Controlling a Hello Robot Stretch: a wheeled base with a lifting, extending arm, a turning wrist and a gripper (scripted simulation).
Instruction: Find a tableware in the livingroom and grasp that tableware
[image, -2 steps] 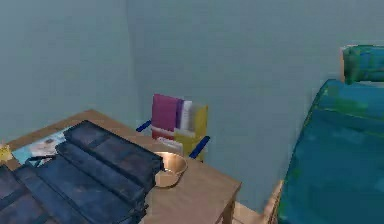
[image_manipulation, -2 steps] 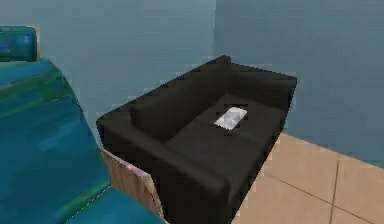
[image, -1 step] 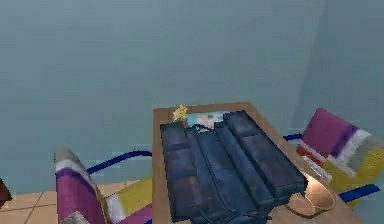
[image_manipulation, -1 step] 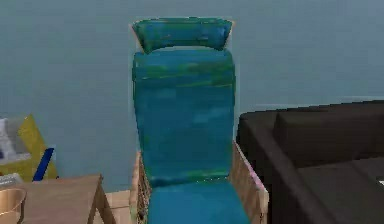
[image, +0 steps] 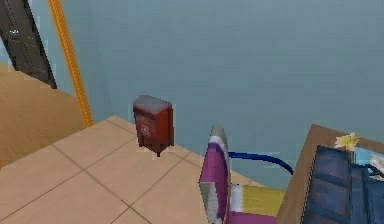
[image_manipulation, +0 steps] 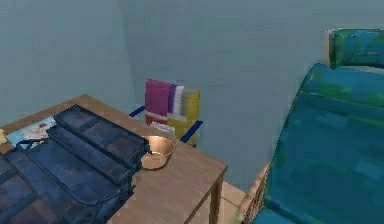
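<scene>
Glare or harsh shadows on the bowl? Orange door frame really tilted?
Arm side view: the shallow tan round bowl on the brown wooden table is evenly lit, no glare. Forward view: the orange door frame leans only in the picture.

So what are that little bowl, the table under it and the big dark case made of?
Bowl: tan-brown and smooth, with a faint sheen at the rim; wood or glazed ceramic, hard to say which. Table: warm brown with a flat matte top, likely wood. Case: dark blue-black with raised ribbed panels, probably hard plastic, possibly leather.
</scene>
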